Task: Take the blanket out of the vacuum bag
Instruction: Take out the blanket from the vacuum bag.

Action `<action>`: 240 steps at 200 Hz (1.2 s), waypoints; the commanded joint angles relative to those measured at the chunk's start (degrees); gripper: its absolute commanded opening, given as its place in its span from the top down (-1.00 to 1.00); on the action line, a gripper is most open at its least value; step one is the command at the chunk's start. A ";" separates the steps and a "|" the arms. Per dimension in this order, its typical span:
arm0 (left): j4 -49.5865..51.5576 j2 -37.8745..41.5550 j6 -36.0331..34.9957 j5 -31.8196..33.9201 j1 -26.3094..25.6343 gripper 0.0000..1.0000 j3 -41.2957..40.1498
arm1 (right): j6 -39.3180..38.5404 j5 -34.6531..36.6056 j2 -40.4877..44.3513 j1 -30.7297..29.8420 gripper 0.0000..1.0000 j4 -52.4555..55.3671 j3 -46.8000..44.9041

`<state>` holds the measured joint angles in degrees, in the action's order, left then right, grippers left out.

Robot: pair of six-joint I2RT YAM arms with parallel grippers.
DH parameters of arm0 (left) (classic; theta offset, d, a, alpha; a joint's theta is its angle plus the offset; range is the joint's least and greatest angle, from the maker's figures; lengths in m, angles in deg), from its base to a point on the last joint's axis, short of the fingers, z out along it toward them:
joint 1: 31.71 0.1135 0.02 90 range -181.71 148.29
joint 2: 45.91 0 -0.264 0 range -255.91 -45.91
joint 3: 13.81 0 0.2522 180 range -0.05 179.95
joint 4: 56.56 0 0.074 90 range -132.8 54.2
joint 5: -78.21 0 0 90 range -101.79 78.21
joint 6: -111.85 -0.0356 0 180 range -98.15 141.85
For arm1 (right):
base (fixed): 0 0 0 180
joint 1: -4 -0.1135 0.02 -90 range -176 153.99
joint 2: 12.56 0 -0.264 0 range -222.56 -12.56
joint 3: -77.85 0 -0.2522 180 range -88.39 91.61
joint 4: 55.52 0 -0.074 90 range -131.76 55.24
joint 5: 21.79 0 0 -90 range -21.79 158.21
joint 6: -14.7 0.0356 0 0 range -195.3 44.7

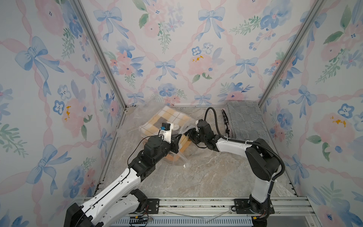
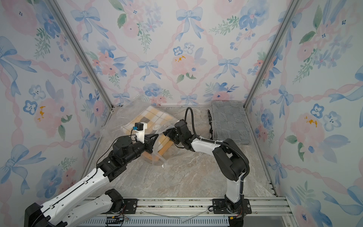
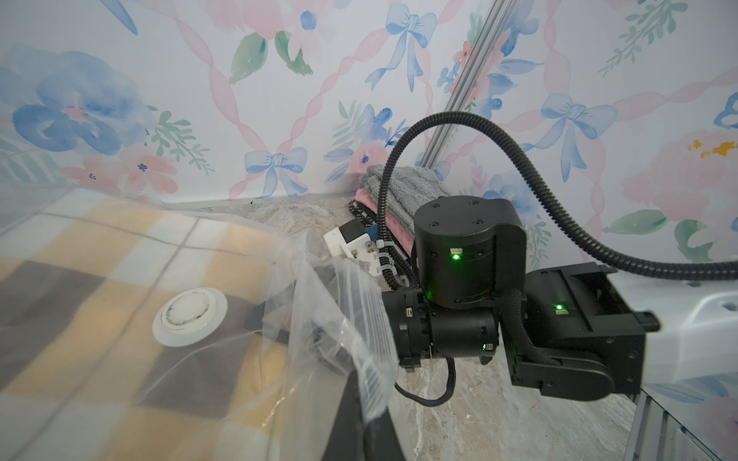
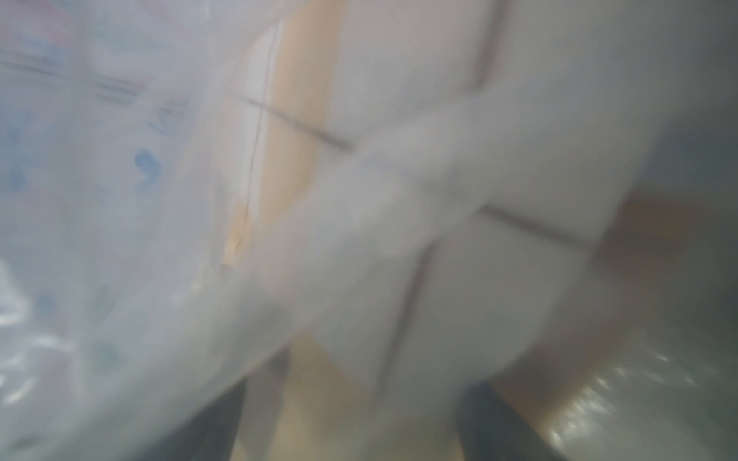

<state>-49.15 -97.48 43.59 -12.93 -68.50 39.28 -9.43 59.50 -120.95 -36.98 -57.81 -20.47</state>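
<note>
In both top views I am pinching the mouth edge of the vacuum bag (image 1: 137, 118) (image 2: 117, 121) with my left gripper (image 1: 177, 140) (image 2: 155, 137), jaws fully closed on the plastic. My right gripper (image 1: 186, 134) (image 2: 166, 132) is reaching into the mouth from the other side. The bag is lying at the back of the marble table (image 1: 196, 176), holding a folded yellow, white and grey plaid blanket (image 1: 167, 118) (image 2: 149, 118).

In the left wrist view the clear, crinkled film (image 3: 339, 303) is draping past me, its round white valve cap (image 3: 189, 315) sitting over the blanket (image 3: 100, 279).

In the right wrist view, which is blurred, my dark fingers (image 4: 491, 419) are standing wide apart with blanket (image 4: 439, 119) between them.
</note>
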 commanded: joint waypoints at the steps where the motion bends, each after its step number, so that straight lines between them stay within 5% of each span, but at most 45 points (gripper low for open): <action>1: -2.17 -0.53 1.20 -1.73 -0.40 1.00 0.90 | 0.38 0.18 -3.05 -0.94 -0.54 1.59 3.06; 90: -0.31 -0.90 1.01 -1.03 -0.48 1.00 1.82 | 1.91 0.04 -5.79 -0.75 -0.65 1.02 2.43; 133: 0.89 -0.51 1.11 -0.99 -0.47 1.00 2.42 | -0.43 -0.18 -8.58 -1.01 -0.44 1.40 8.86; 154: 1.22 -0.05 1.20 -0.63 -0.41 1.00 2.24 | -1.65 -0.30 -8.45 -0.82 -0.04 1.35 10.24; 173: 1.43 -0.27 1.20 0.09 -0.44 1.00 2.42 | -2.38 -0.82 -7.61 -0.60 0.77 -0.41 9.64; 182: 1.51 -0.56 1.32 1.18 -0.38 1.00 2.42 | -2.73 -0.91 -6.69 -0.65 1.00 -0.91 8.94; 240: 0.39 -3.74 2.17 16.78 0.58 1.00 5.86 | -5.85 -2.92 0.76 -2.94 1.00 -3.08 6.14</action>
<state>-47.79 -100.47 44.88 -5.04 -68.50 42.34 -12.40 58.80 -125.85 -37.98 -58.25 -14.70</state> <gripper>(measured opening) 0.050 0.084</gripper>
